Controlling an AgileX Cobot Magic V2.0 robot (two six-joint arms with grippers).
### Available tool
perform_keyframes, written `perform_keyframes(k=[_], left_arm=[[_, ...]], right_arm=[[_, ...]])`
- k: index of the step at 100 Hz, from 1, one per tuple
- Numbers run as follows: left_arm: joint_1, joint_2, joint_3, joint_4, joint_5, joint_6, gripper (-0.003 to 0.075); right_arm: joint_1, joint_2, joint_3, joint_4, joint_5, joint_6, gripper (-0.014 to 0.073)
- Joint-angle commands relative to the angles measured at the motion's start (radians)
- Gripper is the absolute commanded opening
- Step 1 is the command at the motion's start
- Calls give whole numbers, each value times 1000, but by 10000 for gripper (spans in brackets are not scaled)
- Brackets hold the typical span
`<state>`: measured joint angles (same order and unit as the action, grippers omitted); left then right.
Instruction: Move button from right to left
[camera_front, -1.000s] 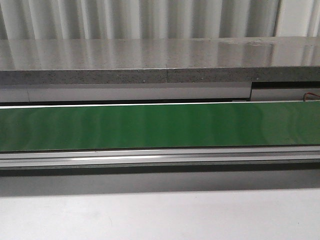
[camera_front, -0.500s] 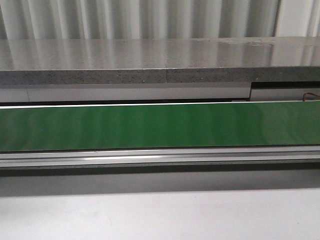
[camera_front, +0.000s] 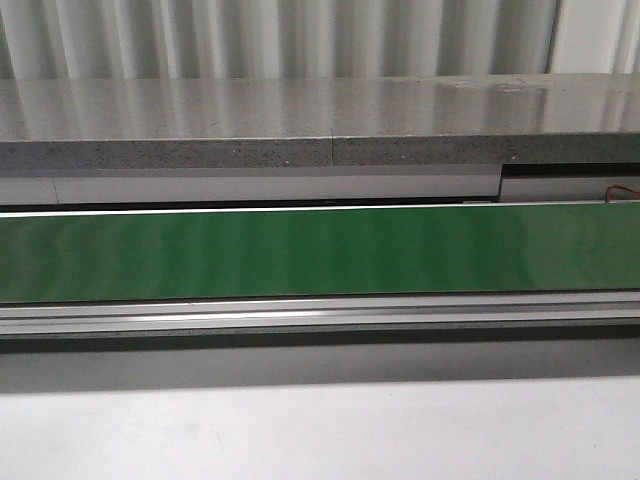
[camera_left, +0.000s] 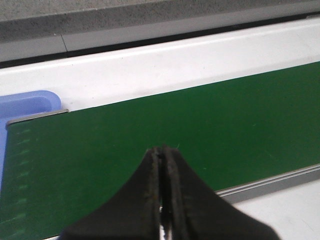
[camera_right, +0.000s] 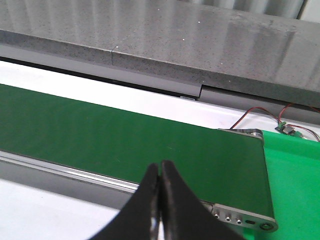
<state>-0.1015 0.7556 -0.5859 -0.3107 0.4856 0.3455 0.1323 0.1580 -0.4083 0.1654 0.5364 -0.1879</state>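
Button: not visible in any view. Green conveyor belt (camera_front: 320, 252) is bare along its whole visible run in the front view, and both wrist views show bare belt under the tools. Judgement: task not started as far as can be seen; the whole pick, carry leftward and release are left. Cannot say where the button is.

Left end: blue tray (camera_left: 25, 106) sits just beyond the belt's left end, touching or nearly touching the end roller; only a corner shows, contents not visible. Likely drop zone, judged from the task wording only.

Left tool (camera_left: 162, 192): fingers pressed together, nothing between them, hovering over the belt near its near rail (camera_left: 270, 184).

Middle: white tabletop (camera_front: 320, 430) runs along the near side of the belt, a grey stone ledge (camera_front: 320, 120) along the far side. Nothing stands between the two ends of the belt.

Right tool (camera_right: 160, 200): fingers closed flat on each other, gripping nothing, above the belt's near edge close to its right end.

Right end: bright green plate (camera_right: 295, 170) just past the roller end; red and black wires (camera_right: 260, 114) with a small connector lie at its far edge, a possible snag.
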Motion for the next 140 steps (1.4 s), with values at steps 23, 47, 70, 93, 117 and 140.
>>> perform_keyframes(k=[23, 47, 70, 93, 117, 140], left_arm=[[-9, -264, 84, -22, -132, -9, -21], [2, -352, 150, 5, -138, -9, -21], [2, -415, 200, 5, -149, -9, -21], [2, -465, 251, 5, -184, -9, -21], [27, -558, 350, 133, -318, -145, -21], [54, -650, 486, 355, -486, -364, -21]], right_arm=[[4, 11, -24, 6, -77, -5, -67], [4, 11, -24, 6, -77, -5, -67], [4, 11, -24, 6, -77, -5, -67], [4, 11, -24, 6, -77, -5, -67], [4, 11, -24, 6, -77, -5, -67], [4, 11, -24, 6, -77, -5, -67]])
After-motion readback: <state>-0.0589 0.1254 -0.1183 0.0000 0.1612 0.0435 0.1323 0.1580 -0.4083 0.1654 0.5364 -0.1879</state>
